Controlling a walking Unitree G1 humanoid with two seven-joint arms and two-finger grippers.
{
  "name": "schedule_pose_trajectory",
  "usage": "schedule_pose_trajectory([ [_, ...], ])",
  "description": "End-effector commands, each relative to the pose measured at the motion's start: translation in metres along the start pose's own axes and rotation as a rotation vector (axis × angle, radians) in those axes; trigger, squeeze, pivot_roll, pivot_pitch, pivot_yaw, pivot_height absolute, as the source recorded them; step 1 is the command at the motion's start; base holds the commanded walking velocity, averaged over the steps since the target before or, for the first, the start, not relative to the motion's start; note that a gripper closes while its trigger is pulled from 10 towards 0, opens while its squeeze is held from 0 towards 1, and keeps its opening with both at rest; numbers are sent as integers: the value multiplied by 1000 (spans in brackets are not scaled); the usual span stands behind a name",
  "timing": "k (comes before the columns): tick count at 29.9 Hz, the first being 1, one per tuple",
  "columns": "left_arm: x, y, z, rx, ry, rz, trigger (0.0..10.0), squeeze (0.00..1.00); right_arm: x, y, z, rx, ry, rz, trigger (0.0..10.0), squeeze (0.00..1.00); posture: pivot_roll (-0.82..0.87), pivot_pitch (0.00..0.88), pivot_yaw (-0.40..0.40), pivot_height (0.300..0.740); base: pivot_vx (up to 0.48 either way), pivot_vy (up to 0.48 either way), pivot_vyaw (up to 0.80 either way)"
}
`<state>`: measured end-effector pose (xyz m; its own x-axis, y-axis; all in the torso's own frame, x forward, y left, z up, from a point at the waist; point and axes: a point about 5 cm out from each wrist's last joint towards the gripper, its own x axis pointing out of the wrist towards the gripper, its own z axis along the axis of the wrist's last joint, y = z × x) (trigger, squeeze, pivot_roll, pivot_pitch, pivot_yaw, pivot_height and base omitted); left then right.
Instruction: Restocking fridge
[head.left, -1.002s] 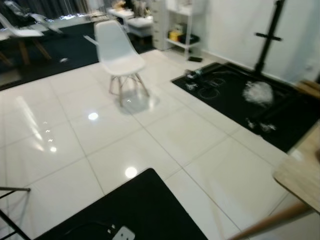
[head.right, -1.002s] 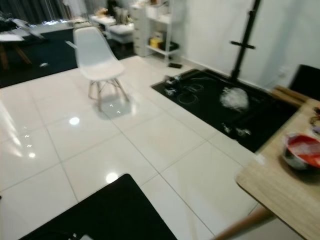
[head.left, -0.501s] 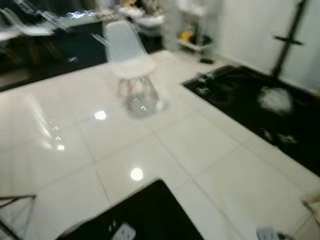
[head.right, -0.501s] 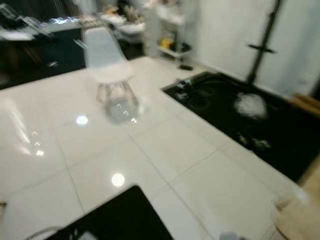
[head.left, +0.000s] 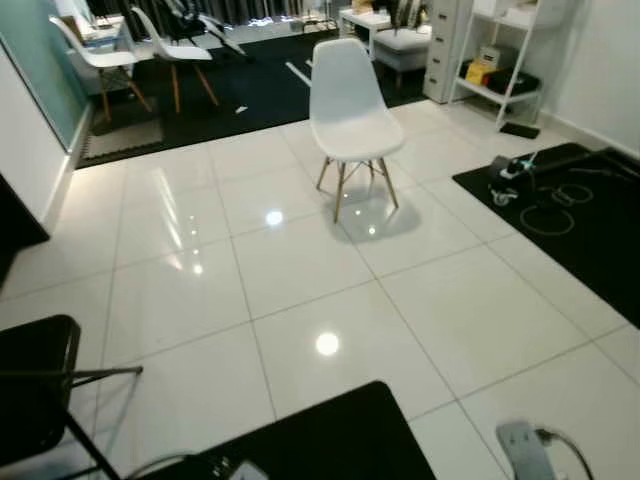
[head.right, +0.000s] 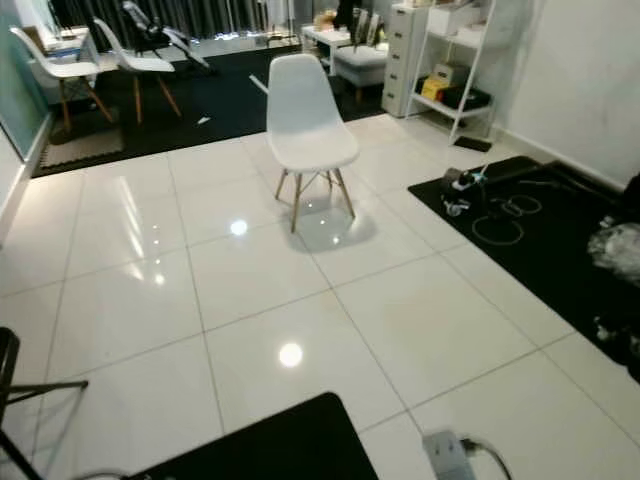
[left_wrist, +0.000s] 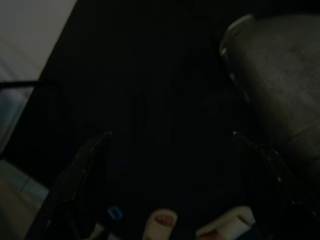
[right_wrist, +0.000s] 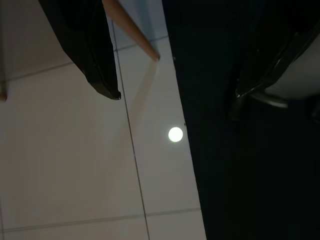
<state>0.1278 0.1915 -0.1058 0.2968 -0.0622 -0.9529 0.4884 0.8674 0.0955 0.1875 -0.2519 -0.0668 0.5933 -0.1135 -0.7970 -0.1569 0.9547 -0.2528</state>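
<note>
1. Right gripper (right_wrist: 175, 80): fingers spread apart, holding nothing, hanging above the white tiled floor (right_wrist: 65, 165) at the edge of a black mat (right_wrist: 250, 190).
2. Left gripper (left_wrist: 172, 165): fingers parted, nothing between them; the view is very dark.
3. Fridge: location cannot be told.
4. A white chair (head.left: 347, 110) stands on the tiles ahead.
5. The robot's right arm is above the floor near the front right.

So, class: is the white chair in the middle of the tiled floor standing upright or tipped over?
Upright. The white chair stands on its splayed wooden legs on the tiled floor, seat level and backrest rising above it.
</note>
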Motion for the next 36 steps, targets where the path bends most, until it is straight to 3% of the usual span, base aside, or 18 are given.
schedule_pose_trajectory([
  [1, 0, -7, -7, -4, 20, -31, 10000, 0, 1, 2, 5, 8, -22, 8, 10000, 0, -49, 0, 29, 740, 0, 0, 0],
  [5, 0, -6, -6, 0, 18, -30, 10000, 0, 4, -2, 33, 64, -116, 18, 10000, 0, -49, 0, 29, 740, 0, 0, -344],
  [10, 0, -6, -6, 1, 18, -30, 10000, 0, 5, -3, 42, 88, -146, 22, 10000, 0, -49, 0, 29, 740, 0, 0, -800],
  [11, 0, -6, -7, 1, 20, -31, 10000, 0, 5, -5, 67, 94, -238, 37, 10000, 0, -49, 0, 30, 740, 0, 0, -800],
  [15, 0, -7, -9, 4, 25, -34, 10000, 0, 4, -1, 99, 66, -356, 84, 10000, 0, -48, 0, 28, 740, 0, 0, -800],
  [19, 0, -7, -10, 4, 27, -34, 10000, 0, 3, 1, 111, 59, -395, 102, 10000, 0, -48, 0, 28, 740, 0, 0, -800],
  [21, 0, -8, -10, 4, 27, -37, 10000, 0, 0, 3, 134, 39, -474, 126, 10000, 0, -51, 0, 28, 740, 0, 0, -800],
  [27, 0, -9, -8, 7, 25, -41, 10000, 0, -8, 10, 170, 11, -602, 179, 10000, 0, -53, 0, 26, 740, 0, 0, -533],
  [32, 1, -9, -7, 11, 24, -41, 10000, 0, -12, 22, 186, -29, -661, 250, 10000, 0, -53, 0, 25, 740, 0, 0, 0],
  [36, 1, -9, -7, 15, 23, -40, 10000, 0, -16, 33, 194, -49, -701, 312, 10000, 0, -52, 0, 28, 740, 0, 0, -800],
])
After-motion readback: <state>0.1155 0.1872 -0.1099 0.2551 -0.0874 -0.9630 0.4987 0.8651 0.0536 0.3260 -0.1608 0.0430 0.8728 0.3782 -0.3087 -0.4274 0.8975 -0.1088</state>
